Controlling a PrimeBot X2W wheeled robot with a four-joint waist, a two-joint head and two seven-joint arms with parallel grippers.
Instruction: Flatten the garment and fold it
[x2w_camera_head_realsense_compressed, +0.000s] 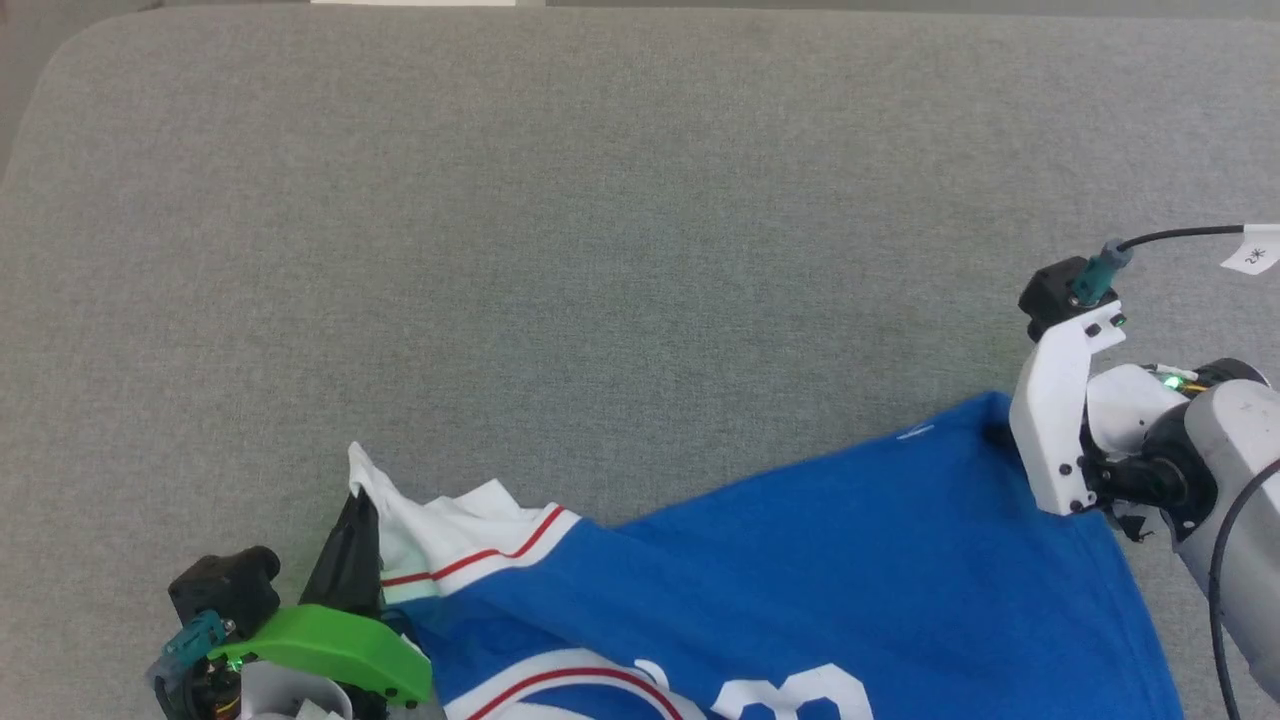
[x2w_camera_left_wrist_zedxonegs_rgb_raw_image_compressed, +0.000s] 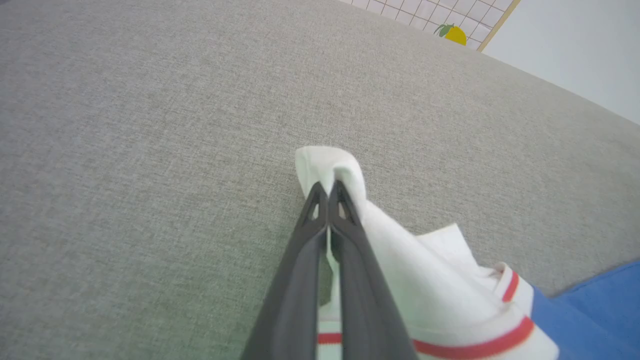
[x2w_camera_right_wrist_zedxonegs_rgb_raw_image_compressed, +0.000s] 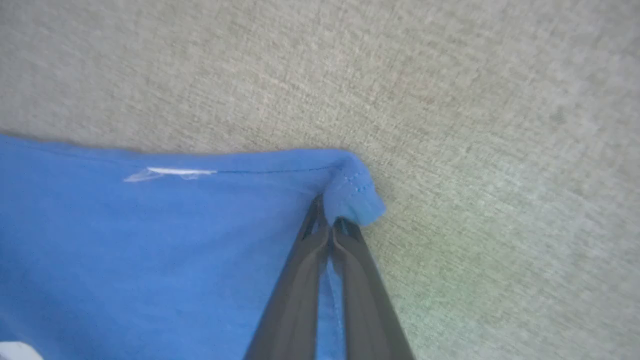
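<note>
Grey surface (x2w_camera_head_realsense_compressed: 600, 250) beyond garment (x2w_camera_head_realsense_compressed: 850, 560) edge

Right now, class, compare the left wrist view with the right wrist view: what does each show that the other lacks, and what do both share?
Left wrist view, not the right: the left end effector shut on the garment by its white, red-striped sleeve, and a yellow object beyond the grey surface.
Right wrist view, not the left: the right end effector shut on a stitched blue hem corner, and a small white mark along that edge.
Both: the grey surface, blue cloth of the garment, and dark fingers pressed together.
</note>
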